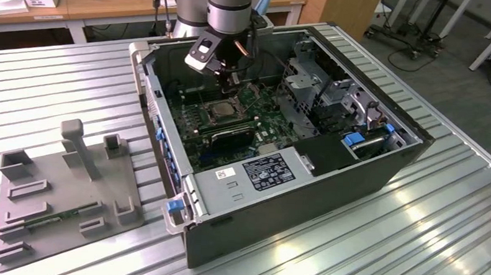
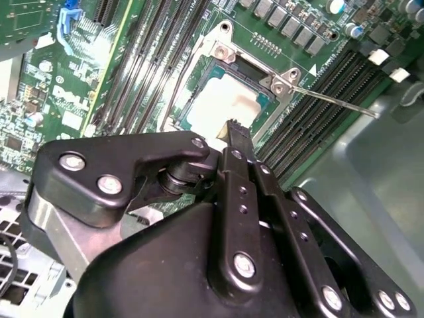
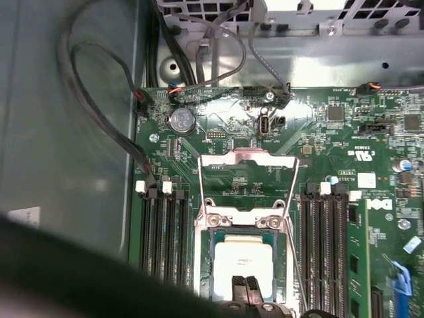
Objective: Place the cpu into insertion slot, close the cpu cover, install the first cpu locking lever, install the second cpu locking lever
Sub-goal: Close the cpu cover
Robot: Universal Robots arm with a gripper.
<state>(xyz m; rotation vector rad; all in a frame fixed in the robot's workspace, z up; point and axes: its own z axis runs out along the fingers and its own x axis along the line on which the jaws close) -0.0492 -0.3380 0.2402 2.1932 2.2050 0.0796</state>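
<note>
The cpu (image 3: pixel 242 262) lies flat in the insertion slot on the green motherboard (image 1: pixel 263 123), its pale face up; it also shows in the second wrist view, cpu (image 2: pixel 222 105). The cpu cover (image 3: pixel 248 161) stands open, folded back from its hinge. Two thin wire locking levers (image 3: pixel 292 199) run along the cover's sides, unlatched; one lever (image 2: pixel 331 101) sticks out sideways. My gripper (image 3: pixel 246 286) hangs just above the cpu's edge, fingers (image 2: pixel 237 136) shut together with nothing between them. From outside, the gripper (image 1: pixel 228 82) reaches down into the open computer case (image 1: pixel 393 162).
Memory slots (image 3: pixel 162 232) flank the socket on both sides. Black cables (image 3: pixel 99 99) loop along the case wall. A white-labelled grey metal box (image 1: pixel 261 172) and a drive cage (image 1: pixel 314 84) stand inside the case. A grey fixture plate (image 1: pixel 61 191) lies at the exterior view's left.
</note>
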